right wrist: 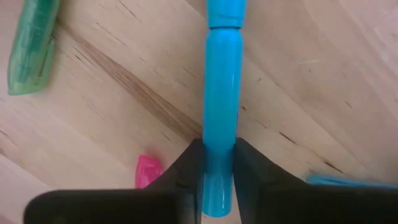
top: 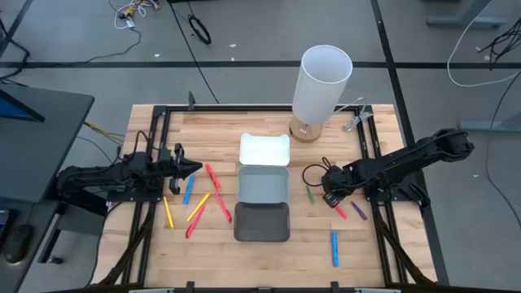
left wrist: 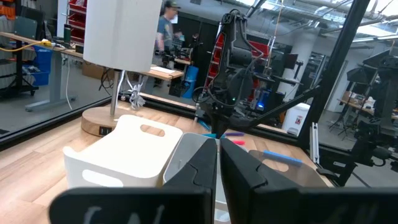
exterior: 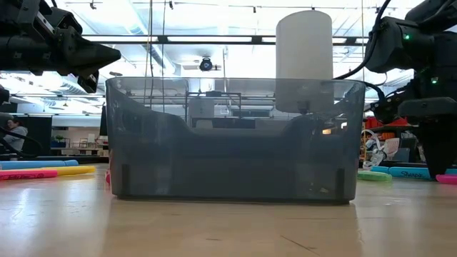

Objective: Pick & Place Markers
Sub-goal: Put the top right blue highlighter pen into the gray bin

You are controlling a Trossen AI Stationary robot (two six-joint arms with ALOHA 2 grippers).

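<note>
Item one, right gripper: I am seeing its two dark fingers pinching a light blue marker against the wooden table. From overhead the gripper is covering that marker completely, so I cannot place it there beyond saying it is right of the trays.

Item two, loose markers near it: a green marker and a pink marker, both cut off at the wrist picture's edges. A separate blue marker is lying well apart, nearer the table's front edge.

Item three, left gripper: fingers pressed together, holding nothing, hovering over the left cluster of red, pink, yellow and blue markers.

Item four, trays: white tray, light grey tray, dark tray, standing in a row. In the low view the dark tray is hiding most of the table behind it.
</note>
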